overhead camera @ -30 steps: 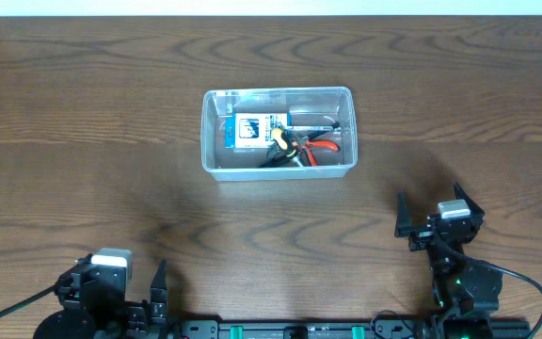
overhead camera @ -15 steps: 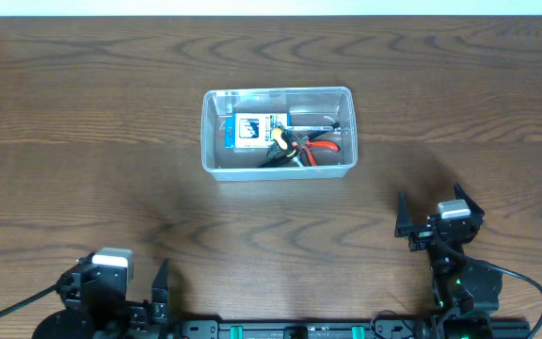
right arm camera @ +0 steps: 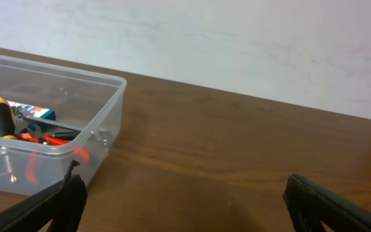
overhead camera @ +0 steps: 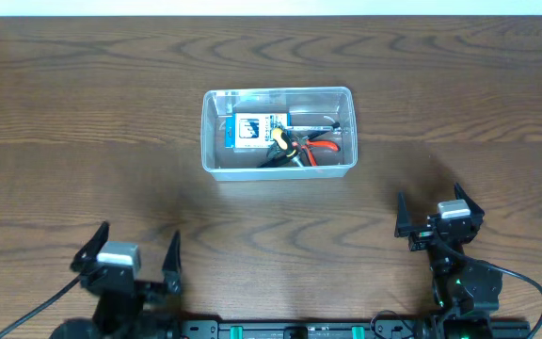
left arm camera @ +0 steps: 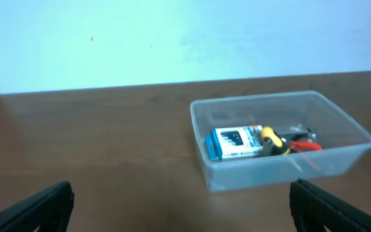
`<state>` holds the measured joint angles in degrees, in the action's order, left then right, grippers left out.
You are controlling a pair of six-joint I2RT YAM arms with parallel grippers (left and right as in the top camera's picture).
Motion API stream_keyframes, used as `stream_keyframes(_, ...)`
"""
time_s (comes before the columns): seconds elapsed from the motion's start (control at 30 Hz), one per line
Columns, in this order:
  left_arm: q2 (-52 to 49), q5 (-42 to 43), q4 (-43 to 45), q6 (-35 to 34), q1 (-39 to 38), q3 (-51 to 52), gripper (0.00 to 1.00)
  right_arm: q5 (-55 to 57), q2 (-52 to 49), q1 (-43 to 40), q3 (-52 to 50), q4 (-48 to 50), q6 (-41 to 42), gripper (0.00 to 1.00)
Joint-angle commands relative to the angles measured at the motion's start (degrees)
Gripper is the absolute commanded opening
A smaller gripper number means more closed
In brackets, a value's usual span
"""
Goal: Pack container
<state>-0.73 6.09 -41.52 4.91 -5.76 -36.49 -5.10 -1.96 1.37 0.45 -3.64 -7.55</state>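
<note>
Container [overhead camera: 278, 131] sits in middle of table [overhead camera: 83, 113], well apart from 2 arms. Blue pack [overhead camera: 250, 131], yellow-handled screwdriver [overhead camera: 280, 141] and red pliers [overhead camera: 320, 146] inside. Left gripper [overhead camera: 132, 248] and right gripper [overhead camera: 433, 211] spread wide, empty. Risk imo: tub looks light, so careless reach clips rim and slides or tips it.

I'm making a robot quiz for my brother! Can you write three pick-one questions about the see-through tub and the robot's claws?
1. Where is the clear rectangular plastic container? A) on a shelf B) on the brown wooden table C) on the floor
2. What colour are the pliers' handles inside it? A) red B) green C) purple
3. How are the left gripper and right gripper? A) both shut B) one holding a tool C) both open, empty
Answers: B, it sits mid-table; A, red shows through the clear plastic; C, both spread wide, nothing between.
</note>
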Motion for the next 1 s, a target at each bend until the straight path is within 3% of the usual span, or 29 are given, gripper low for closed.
stream_keyframes(0.0, 0.2, 0.8, 8.2, 2.5, 0.3, 7.2, 0.98, 0.6, 0.6, 0.5, -0.1, -0.2, -0.2, 0.99)
stream_keyframes(0.17, 0.2, 0.8, 28.4, 4.4, 0.3, 19.2, 0.98, 0.5, 0.6, 0.5, -0.1, -0.2, -0.2, 0.99)
stream_keyframes(0.3, 0.3, 0.8, 38.3, 4.4, 0.9, 26.3, 0.98, 0.6, 0.6, 0.5, -0.1, -0.2, -0.2, 0.99)
stream_keyframes(0.6, 0.6, 0.9, 40.5, 2.6, 3.2, 32.8, 0.98, 0.6, 0.6, 0.5, -0.1, -0.2, -0.2, 0.99)
stream_keyframes(0.73, 0.6, 1.0, 41.0, -1.5, 4.0, 36.0, 0.98, 0.6, 0.6, 0.5, -0.1, -0.2, -0.2, 0.99)
stream_keyframes(0.97, 0.6, 0.8, 38.2, -2.3, 4.1, 36.3, 0.98, 0.6, 0.6, 0.5, -0.1, -0.2, -0.2, 0.99)
